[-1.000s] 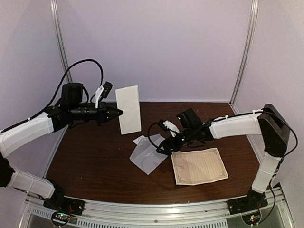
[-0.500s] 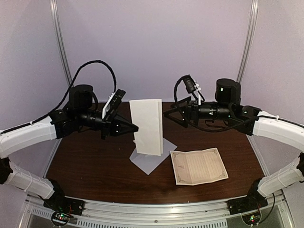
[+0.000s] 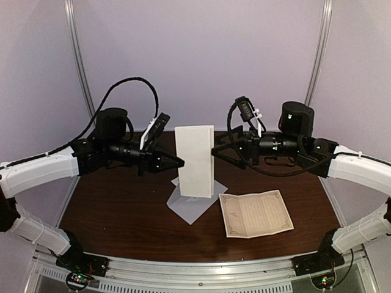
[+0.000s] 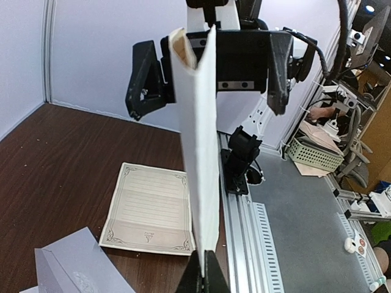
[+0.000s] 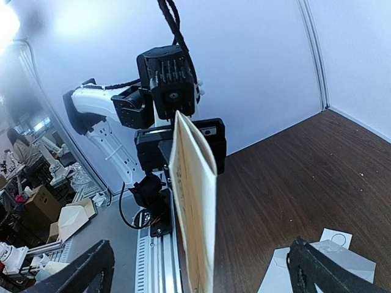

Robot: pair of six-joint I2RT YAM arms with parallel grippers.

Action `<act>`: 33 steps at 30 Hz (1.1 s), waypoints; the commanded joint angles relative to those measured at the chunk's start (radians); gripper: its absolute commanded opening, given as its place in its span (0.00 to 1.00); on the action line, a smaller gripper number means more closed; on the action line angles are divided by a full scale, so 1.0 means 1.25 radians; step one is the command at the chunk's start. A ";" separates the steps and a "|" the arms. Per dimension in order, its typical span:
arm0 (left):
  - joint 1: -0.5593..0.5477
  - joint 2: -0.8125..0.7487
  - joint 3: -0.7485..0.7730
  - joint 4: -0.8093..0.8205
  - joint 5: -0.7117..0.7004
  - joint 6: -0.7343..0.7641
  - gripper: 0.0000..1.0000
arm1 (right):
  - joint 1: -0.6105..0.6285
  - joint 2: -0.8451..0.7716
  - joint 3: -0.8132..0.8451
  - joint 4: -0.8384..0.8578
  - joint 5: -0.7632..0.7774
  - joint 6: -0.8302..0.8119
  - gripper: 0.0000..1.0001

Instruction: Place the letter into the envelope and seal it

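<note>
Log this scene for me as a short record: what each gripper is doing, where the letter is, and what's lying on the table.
Left gripper: shut on the folded letter, pinching one side edge
Folded letter: upright in the air, above the envelope
Right gripper: open, at the letter's opposite edge, not gripping
Envelope: flat on the table
Bordered sheet: flat, beside the envelope, toward the right arm
</note>
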 commanded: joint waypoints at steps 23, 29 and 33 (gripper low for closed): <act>-0.008 -0.116 -0.033 0.055 -0.418 -0.249 0.78 | 0.052 0.058 0.038 -0.006 0.192 -0.089 0.00; -0.006 -0.142 0.060 -0.059 -0.386 -0.128 0.87 | 0.052 0.150 0.174 -0.217 0.020 -0.151 0.00; -0.006 -0.094 0.163 -0.220 -0.331 -0.028 0.91 | 0.052 0.174 0.215 -0.326 0.008 -0.204 0.00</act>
